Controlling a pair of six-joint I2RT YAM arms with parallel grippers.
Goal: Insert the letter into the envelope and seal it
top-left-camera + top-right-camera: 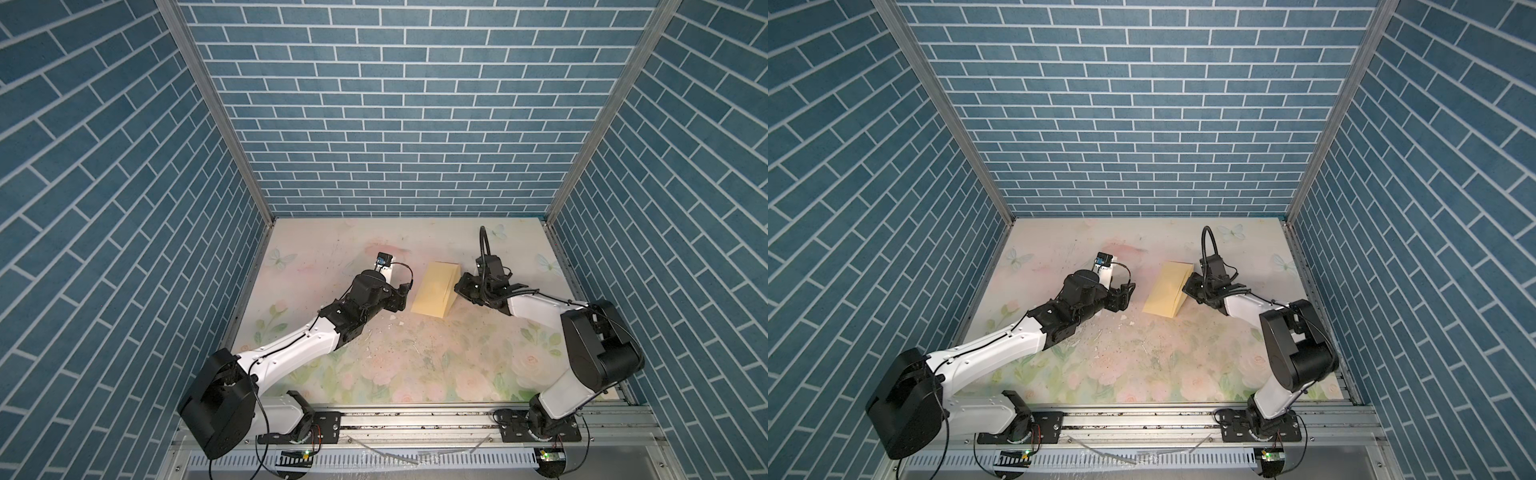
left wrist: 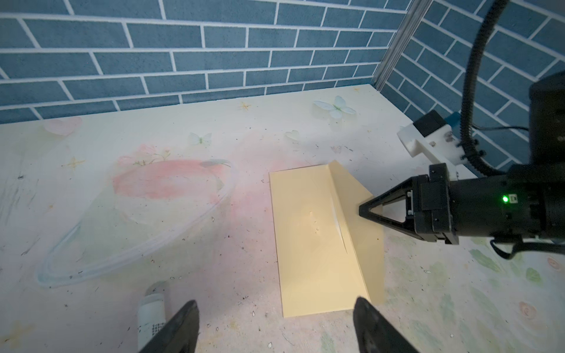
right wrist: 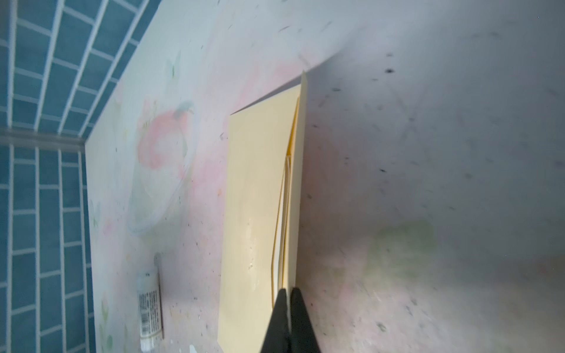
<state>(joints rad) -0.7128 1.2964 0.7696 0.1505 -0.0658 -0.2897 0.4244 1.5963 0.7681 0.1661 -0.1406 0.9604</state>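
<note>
The yellow envelope (image 1: 430,295) (image 1: 1163,293) (image 2: 308,244) (image 3: 253,198) lies mid-table, its flap (image 2: 363,235) (image 3: 301,183) lifted off the body along the right long side. My right gripper (image 1: 457,287) (image 1: 1186,289) (image 2: 361,211) (image 3: 289,292) is shut on the flap's edge. My left gripper (image 1: 405,297) (image 1: 1127,296) (image 2: 275,301) hovers open just left of the envelope, holding nothing. The letter is hidden; only a thin pale edge (image 2: 336,214) shows inside the mouth, and I cannot tell what it is.
A small white tube (image 2: 151,311) (image 3: 149,308) with a barcode lies on the floral table (image 1: 415,365) beside my left gripper. Tiny white scraps (image 1: 397,322) and dark specks dot the surface. Blue brick walls close three sides.
</note>
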